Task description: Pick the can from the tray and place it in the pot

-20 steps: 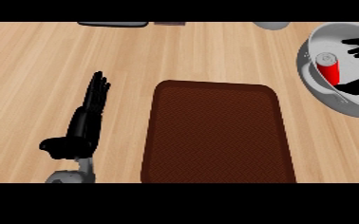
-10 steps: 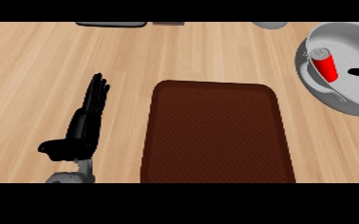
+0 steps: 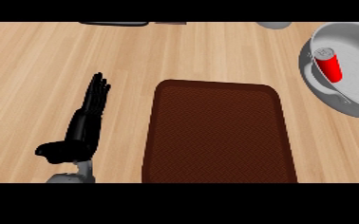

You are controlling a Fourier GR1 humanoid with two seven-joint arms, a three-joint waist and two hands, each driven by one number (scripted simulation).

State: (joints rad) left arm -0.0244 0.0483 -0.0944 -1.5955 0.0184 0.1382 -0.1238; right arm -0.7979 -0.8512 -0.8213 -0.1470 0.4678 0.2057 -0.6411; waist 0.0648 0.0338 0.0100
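At 2 o'clock from tray [image 3: 217, 133], red can [image 3: 329, 66] with grey top lies tilted inside pot [image 3: 312, 73]. Left hand [image 3: 84, 123] at 9 o'clock: fingers straight, empty.

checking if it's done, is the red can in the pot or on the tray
In the grey pot. The red can sits within its wall at the view's right, apart from the brown tray.

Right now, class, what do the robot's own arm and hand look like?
Only the left hand shows: glossy black, with long slim fingers and a rounded thumb. Its wrist joins a black forearm. No cables or markings show.
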